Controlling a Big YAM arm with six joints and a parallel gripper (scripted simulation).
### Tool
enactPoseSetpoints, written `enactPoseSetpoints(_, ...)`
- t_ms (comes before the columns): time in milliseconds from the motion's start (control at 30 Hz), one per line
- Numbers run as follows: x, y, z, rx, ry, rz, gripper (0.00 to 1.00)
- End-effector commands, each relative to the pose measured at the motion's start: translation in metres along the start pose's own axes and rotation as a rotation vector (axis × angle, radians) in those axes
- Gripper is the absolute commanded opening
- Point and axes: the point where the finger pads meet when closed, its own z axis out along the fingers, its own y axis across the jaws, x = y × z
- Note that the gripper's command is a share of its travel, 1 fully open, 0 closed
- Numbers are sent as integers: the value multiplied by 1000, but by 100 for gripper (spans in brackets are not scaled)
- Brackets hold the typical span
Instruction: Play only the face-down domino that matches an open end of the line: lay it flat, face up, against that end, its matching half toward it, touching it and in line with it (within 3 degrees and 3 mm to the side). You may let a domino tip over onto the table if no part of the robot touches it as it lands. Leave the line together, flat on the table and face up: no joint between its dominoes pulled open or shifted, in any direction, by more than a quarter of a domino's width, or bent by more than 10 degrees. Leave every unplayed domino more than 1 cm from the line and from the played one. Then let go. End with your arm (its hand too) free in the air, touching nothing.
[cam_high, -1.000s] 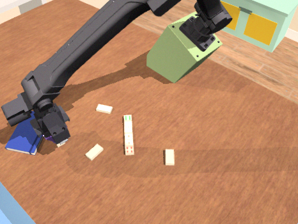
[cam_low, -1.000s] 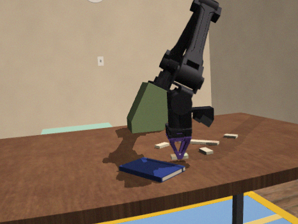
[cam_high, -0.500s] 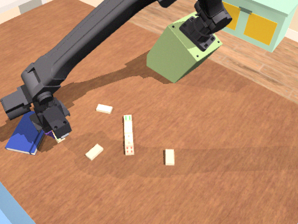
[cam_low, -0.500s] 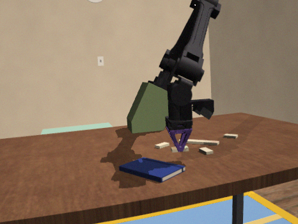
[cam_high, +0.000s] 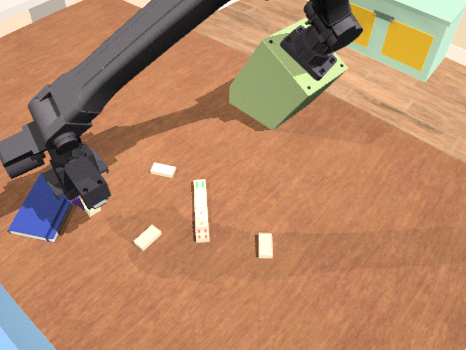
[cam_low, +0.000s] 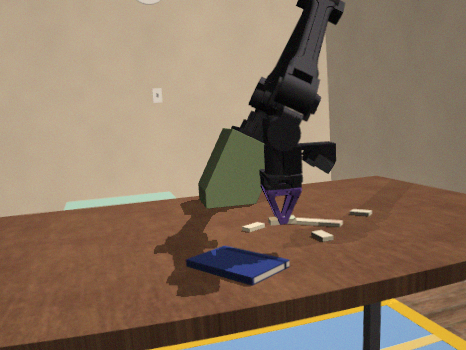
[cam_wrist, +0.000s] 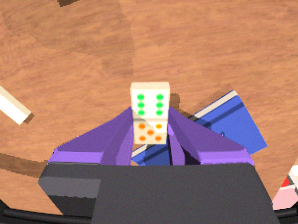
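Note:
My gripper (cam_high: 93, 206) is shut on a domino (cam_wrist: 149, 119) and holds it just above the table, next to the blue book. In the wrist view the domino's face shows: a green-pip half sticks out past the purple fingers, and an orange-pip half sits between them. The line (cam_high: 201, 210) of face-up dominoes lies flat to the right of the gripper, with a green-marked end at the far side and a red-pip end at the near side. It also shows in the exterior view (cam_low: 312, 221), behind the gripper (cam_low: 282, 217). Three face-down dominoes (cam_high: 163, 170) (cam_high: 147, 237) (cam_high: 265, 245) lie around the line.
A blue book (cam_high: 37, 210) lies flat at the left, partly under the gripper, and shows in the wrist view (cam_wrist: 229, 129). A green block (cam_high: 280, 85) at the arm's base stands at the back. A mint cabinet (cam_high: 400, 30) stands beyond the table.

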Motion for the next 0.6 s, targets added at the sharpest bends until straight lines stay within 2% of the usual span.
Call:
enactPoseSetpoints(0,3,-20,-44,69,4,-17,21)
enactPoseSetpoints(167,3,-20,-44,69,4,-17,21)
enactPoseSetpoints(200,-1,-9,-26,34,2,-7,21)
enactPoseSetpoints(500,-3,-26,-79,79,7,-24,21)
enactPoseSetpoints(567,-3,-26,-79,79,7,-24,21)
